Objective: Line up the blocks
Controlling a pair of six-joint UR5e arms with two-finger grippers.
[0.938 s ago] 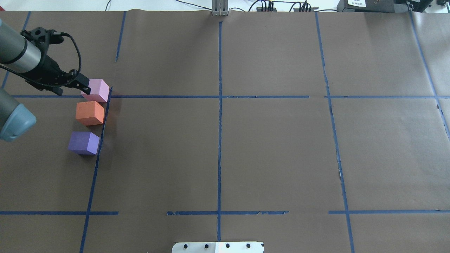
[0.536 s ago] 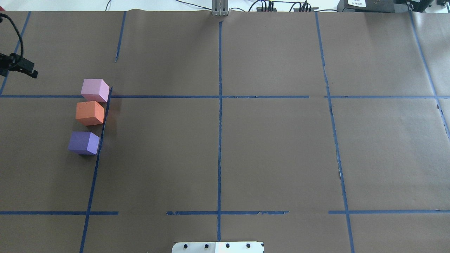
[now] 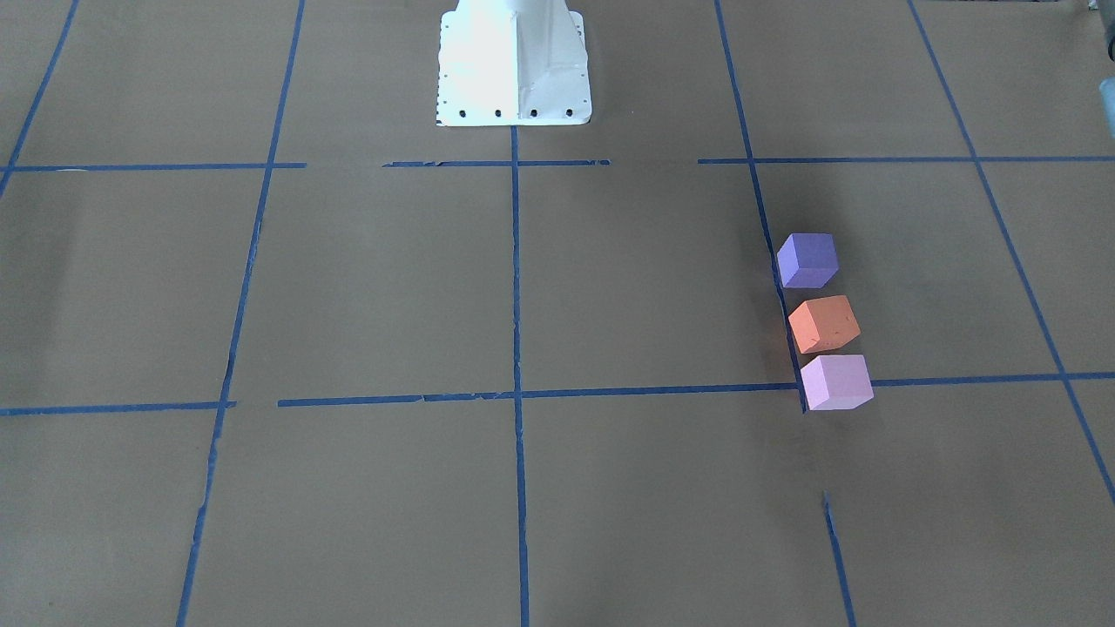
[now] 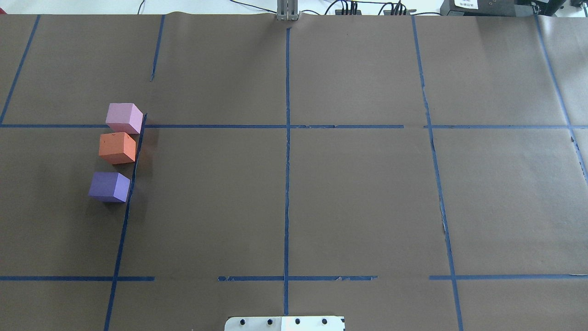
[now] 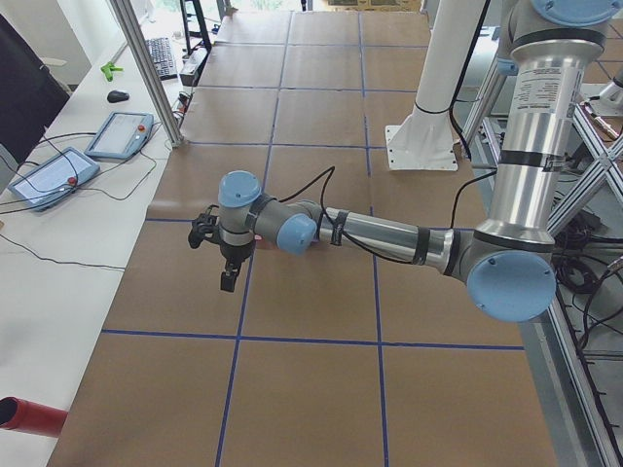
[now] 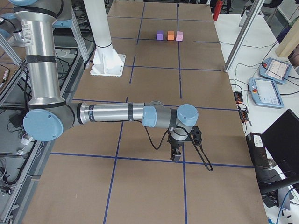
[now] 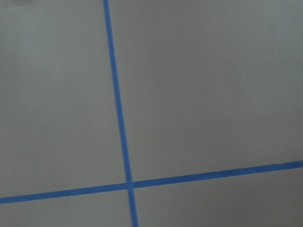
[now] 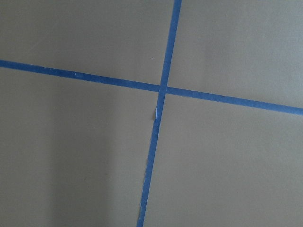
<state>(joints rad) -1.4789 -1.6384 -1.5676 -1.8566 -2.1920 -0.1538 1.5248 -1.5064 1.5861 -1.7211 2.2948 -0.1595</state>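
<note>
Three blocks stand in a near-straight row along a blue tape line at the table's left in the overhead view: the pale pink block [image 4: 124,118] farthest, the orange block [image 4: 117,147] touching or nearly touching it, and the purple block [image 4: 109,186] nearest, with a small gap. They also show in the front view as purple [image 3: 807,259], orange [image 3: 823,324] and pink [image 3: 836,381]. My left gripper [image 5: 227,282] shows only in the exterior left view, my right gripper [image 6: 176,156] only in the exterior right view. Both hang above bare table. I cannot tell whether either is open or shut.
Brown paper with a blue tape grid [image 4: 287,138] covers the table. The white robot base [image 3: 512,61] stands at the table's edge. Teach pendants [image 6: 273,91] and cables lie on the white side table along the table's far long side.
The left gripper was at the pink block's side, then drew back to the left and has left the overhead view. The three blocks have not moved.
</note>
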